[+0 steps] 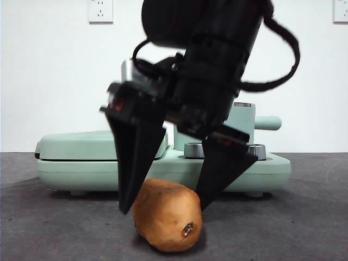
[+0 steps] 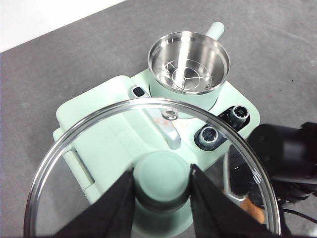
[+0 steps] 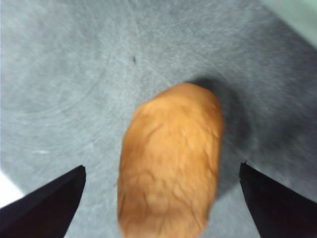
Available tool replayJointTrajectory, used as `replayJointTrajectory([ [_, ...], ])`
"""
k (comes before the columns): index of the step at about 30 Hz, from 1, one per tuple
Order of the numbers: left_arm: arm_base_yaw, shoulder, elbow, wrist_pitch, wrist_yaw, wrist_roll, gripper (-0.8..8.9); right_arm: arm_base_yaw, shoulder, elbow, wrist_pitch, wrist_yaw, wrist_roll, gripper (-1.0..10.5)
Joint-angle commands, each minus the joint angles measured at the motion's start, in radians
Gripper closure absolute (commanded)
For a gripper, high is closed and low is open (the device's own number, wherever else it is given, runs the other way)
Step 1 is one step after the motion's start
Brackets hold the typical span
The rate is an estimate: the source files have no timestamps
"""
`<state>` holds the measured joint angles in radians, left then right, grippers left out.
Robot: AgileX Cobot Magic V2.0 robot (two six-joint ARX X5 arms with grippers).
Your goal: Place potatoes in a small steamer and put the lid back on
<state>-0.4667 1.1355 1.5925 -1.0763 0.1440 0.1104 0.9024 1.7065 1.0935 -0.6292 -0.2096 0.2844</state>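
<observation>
Right pincer (image 1: 166, 209) wide around potato (image 1: 167, 215)

Steamer (image 2: 189, 64) mouth open; lid (image 2: 148, 168) held aside.

The left gripper (image 2: 162, 198) clamps its two black jaws on the mint-green knob of the lid (image 2: 99, 148), holding the clear glass disc above the grey bench (image 2: 59, 69). Through and beyond the glass sits the griddle (image 2: 106, 129), and on it the small steamer (image 2: 188, 67) stands open, its steel inside bare.
</observation>
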Motion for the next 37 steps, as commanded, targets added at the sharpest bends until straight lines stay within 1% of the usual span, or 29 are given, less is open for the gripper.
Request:
replayJointTrajectory([
  [1,-0.005,-0.011,0.018,0.023,0.003,0.01,8.02,0.015,0.035,0.019,0.022,-0.003,-0.016,5.1],
  [4,-0.005,-0.018,0.018,0.022,0.002,0.009,8.02,0.016,0.039,0.019,0.026,-0.003,-0.018,7.0],
  [6,-0.005,-0.019,0.018,0.022,0.002,0.009,8.02,0.017,0.039,0.019,0.026,-0.006,-0.017,7.8],
  [7,-0.005,-0.019,0.018,0.022,0.002,0.01,8.02,0.017,0.039,0.019,0.025,-0.011,-0.017,7.9],
  [9,-0.005,-0.019,0.018,0.021,0.002,0.009,8.02,0.017,0.038,0.02,0.024,-0.023,-0.016,7.9],
  [11,-0.005,-0.019,0.018,0.021,0.002,0.01,8.02,0.012,0.038,0.031,0.014,-0.052,-0.016,7.9],
  [13,-0.005,-0.019,0.018,0.021,0.003,0.01,8.02,0.002,0.037,0.068,-0.029,-0.08,-0.016,7.9],
  [14,-0.005,-0.019,0.018,0.021,0.002,0.011,8.02,-0.003,0.037,0.09,-0.051,-0.08,-0.016,7.9],
  [19,-0.005,-0.019,0.018,0.021,0.003,0.013,8.02,-0.042,0.037,0.277,-0.21,-0.077,-0.068,7.9],
  [21,-0.005,-0.019,0.018,0.021,0.002,0.013,8.02,-0.065,0.037,0.355,-0.248,-0.071,-0.087,7.9],
  [24,-0.005,-0.019,0.018,0.021,0.003,0.013,8.02,-0.116,0.038,0.465,-0.277,-0.039,-0.098,7.9],
  [28,-0.005,-0.019,0.018,0.021,0.002,0.013,8.02,-0.204,0.048,0.593,-0.299,0.003,-0.143,7.9],
  [32,-0.005,-0.019,0.018,0.021,0.002,0.013,8.02,-0.304,0.093,0.718,-0.348,0.01,-0.178,7.9],
  [35,-0.005,-0.019,0.018,0.021,0.003,0.013,8.02,-0.403,0.186,0.851,-0.396,0.009,-0.208,7.9],
  [37,-0.005,-0.018,0.018,0.021,0.003,0.013,8.02,-0.451,0.261,0.929,-0.435,0.008,-0.218,7.9],
])
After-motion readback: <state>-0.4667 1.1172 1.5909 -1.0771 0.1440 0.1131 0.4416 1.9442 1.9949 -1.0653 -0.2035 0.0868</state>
